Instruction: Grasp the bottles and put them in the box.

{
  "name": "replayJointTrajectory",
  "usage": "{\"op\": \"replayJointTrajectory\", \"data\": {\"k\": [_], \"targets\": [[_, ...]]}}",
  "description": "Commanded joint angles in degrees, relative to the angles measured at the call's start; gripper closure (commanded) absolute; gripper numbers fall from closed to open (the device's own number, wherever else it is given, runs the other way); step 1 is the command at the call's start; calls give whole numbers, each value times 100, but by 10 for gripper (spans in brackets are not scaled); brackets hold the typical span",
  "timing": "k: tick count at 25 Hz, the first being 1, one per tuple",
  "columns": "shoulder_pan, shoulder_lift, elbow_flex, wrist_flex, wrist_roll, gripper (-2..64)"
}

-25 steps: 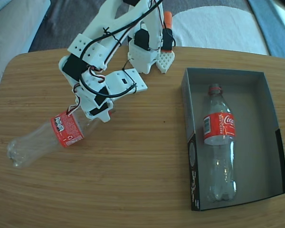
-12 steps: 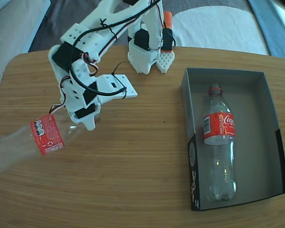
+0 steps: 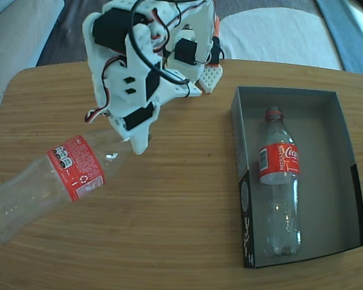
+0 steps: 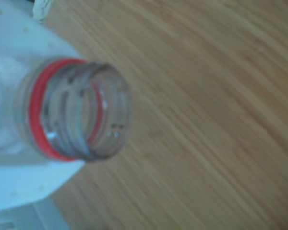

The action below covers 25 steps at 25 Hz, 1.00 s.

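One clear bottle [image 3: 60,178] with a red label hangs tilted above the left of the table, its base low at the far left. My gripper [image 3: 129,138] is shut on its neck. The wrist view shows this bottle's open mouth and red neck ring [image 4: 77,117] close up and blurred, with my white fingers [image 4: 24,43] on either side of the neck. The other bottle [image 3: 279,181] lies lengthwise in the left half of the box [image 3: 330,175], neck toward the far end. The box stands on the right of the table.
The wooden table [image 3: 181,211] has a rounded far-left corner. A second arm's white gripper is at the far edge, left of the box. Beyond the table are a grey cushion [image 3: 18,30] and a white one [image 3: 278,33].
The arm has risen toward the camera and carried the held bottle up off the table. The bottle first swung left, then came back right. Box and second bottle have not moved.
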State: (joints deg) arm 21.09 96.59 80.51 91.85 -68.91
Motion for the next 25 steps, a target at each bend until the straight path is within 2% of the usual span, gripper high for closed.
{"op": "replayJointTrajectory", "data": {"k": [1, 12, 20, 25], "targets": [[-220, 580, -439, 396, 53, 618], [-923, 896, -457, 580, 35, 618], [-1178, 896, -914, 633, 44, 618], [-1705, 896, -923, 633, 44, 618]]}}
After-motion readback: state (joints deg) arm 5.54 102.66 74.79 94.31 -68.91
